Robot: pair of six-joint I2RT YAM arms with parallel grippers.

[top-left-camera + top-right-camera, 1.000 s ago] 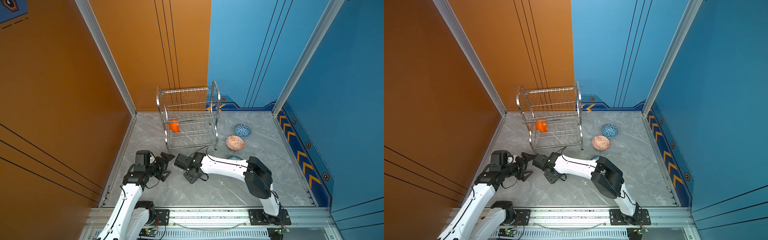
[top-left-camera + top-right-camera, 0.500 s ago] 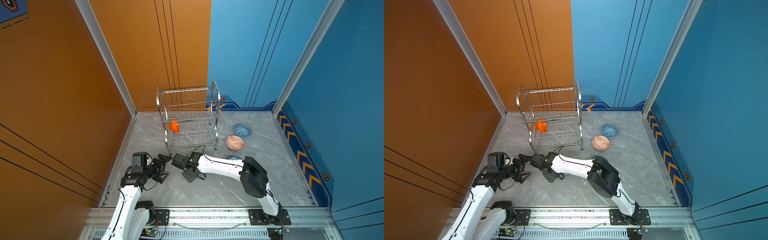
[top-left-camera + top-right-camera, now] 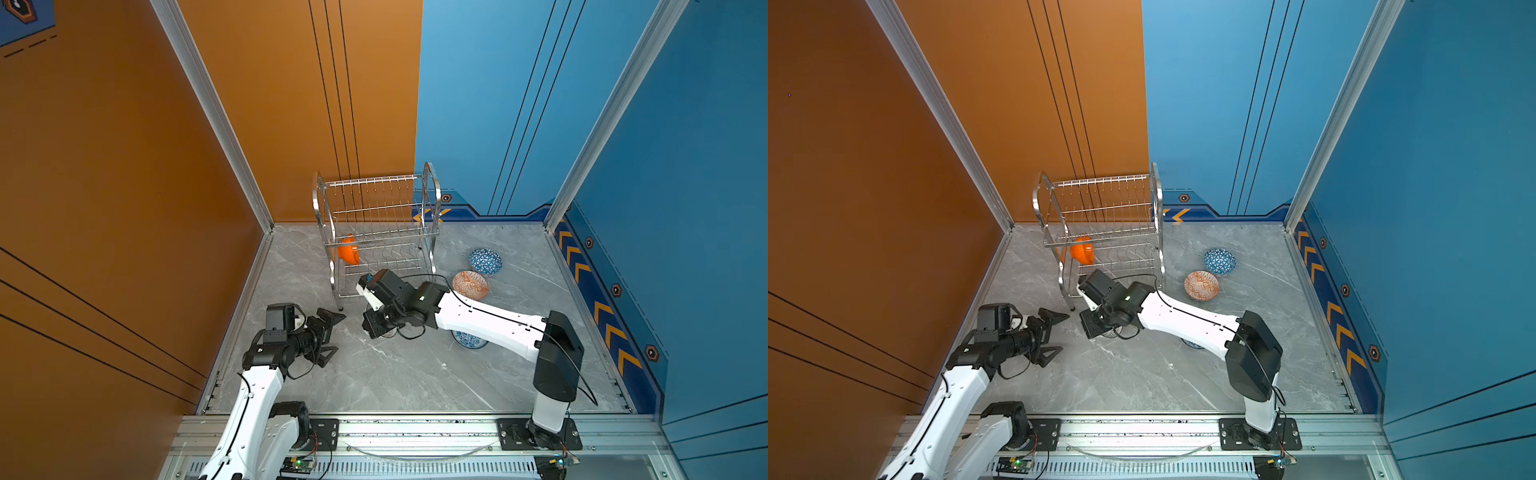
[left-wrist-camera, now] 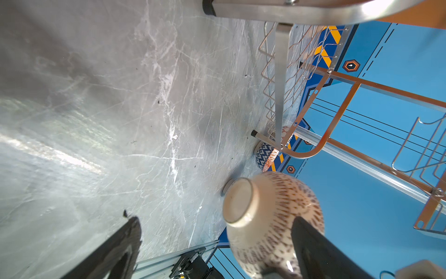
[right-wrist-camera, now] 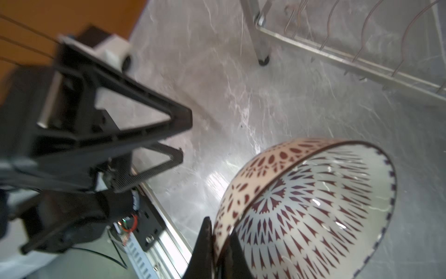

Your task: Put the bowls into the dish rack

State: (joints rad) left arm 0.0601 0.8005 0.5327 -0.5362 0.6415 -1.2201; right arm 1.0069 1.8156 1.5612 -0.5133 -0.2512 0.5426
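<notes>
Lattice bowl pinched at rim in right hand, tipped on edge, probably for slotting between wires. Dish rack just ahead of hand; orange bowl inside. Left hand wide, empty, alongside.

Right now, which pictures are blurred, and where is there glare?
Right wrist view: the left gripper is blurred, the bowl sharp, with glare on the table beside it. Left wrist view: the bowl is soft; a bright streak crosses the table. Both top views are sharp.
</notes>
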